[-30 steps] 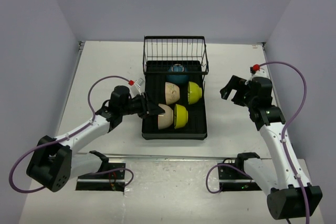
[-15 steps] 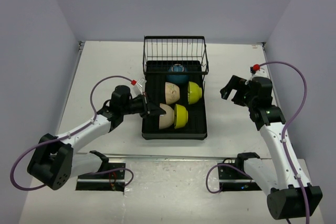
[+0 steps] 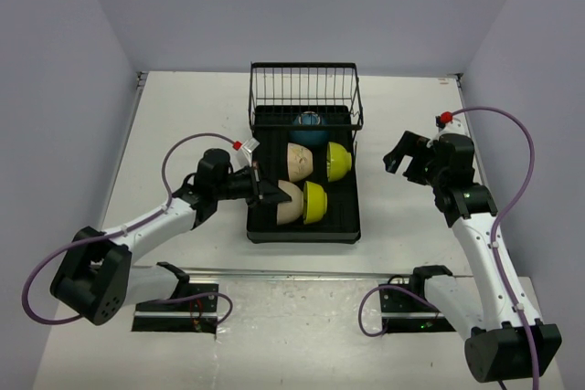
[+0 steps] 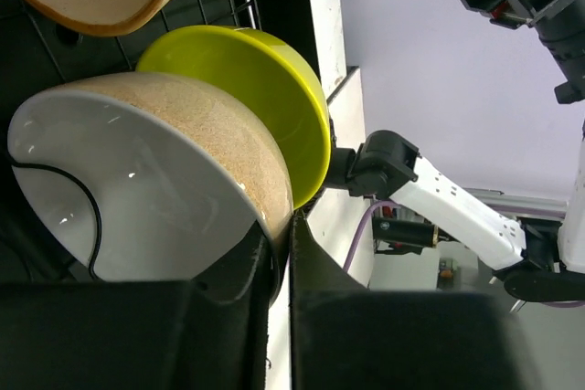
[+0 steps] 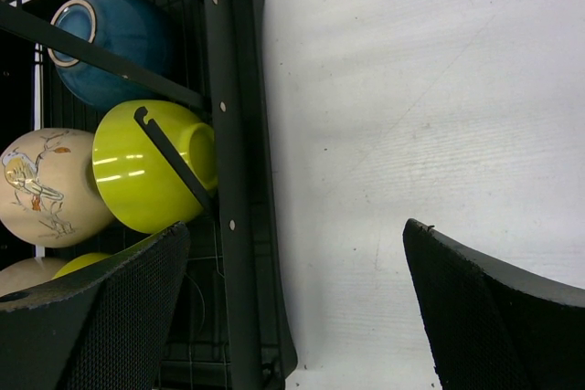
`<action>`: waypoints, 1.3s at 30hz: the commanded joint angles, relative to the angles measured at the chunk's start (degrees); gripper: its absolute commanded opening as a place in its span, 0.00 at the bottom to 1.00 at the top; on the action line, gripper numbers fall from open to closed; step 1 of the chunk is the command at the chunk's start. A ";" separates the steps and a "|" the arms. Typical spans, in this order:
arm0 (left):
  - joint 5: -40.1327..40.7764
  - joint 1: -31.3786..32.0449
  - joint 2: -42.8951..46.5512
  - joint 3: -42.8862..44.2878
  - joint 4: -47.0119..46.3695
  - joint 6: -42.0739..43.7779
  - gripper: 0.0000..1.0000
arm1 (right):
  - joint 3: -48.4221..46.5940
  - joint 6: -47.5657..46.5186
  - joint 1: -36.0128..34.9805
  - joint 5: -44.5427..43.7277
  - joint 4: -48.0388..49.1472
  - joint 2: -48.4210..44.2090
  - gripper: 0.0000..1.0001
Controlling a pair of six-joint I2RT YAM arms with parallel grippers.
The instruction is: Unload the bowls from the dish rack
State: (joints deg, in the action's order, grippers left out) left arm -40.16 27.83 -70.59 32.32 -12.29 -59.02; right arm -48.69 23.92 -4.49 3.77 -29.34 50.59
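Five bowls [image 3: 300, 161] still racked; left jaws, just in from 9 o'clock, now pinch my first cream bowl [image 3: 286, 205]; right jaws wide.

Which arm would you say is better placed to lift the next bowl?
Left: the left gripper pinches the rim of the near cream bowl; the right gripper hangs open beside the rack.

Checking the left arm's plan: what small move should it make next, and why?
Probably start lifting: the left gripper has closed on the edge of the near cream bowl in the dish rack.
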 commanded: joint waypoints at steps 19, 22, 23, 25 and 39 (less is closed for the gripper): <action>-11.86 -10.78 4.93 -14.74 -36.91 -13.83 0.00 | -1.41 -1.16 -0.17 0.89 0.34 -0.40 0.99; -13.10 -11.14 3.71 -14.39 -42.35 -16.73 0.00 | -1.41 -1.42 -0.25 0.98 0.08 -0.40 0.99; -13.19 -11.14 2.57 -14.47 -44.72 -18.39 0.00 | -1.41 -1.60 -0.34 0.80 -0.01 -0.40 0.99; -13.19 -11.05 1.51 -14.91 -50.79 -22.35 0.00 | -1.59 -1.69 -0.43 0.71 -0.10 -0.31 0.99; -11.69 -11.05 -2.19 -16.76 -59.60 -28.60 0.00 | 0.52 -1.25 -0.87 4.48 1.39 0.04 0.99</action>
State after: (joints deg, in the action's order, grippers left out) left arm -51.44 17.21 -73.32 15.46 -62.33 -84.62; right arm -48.60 23.03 -4.93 5.54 -29.17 50.63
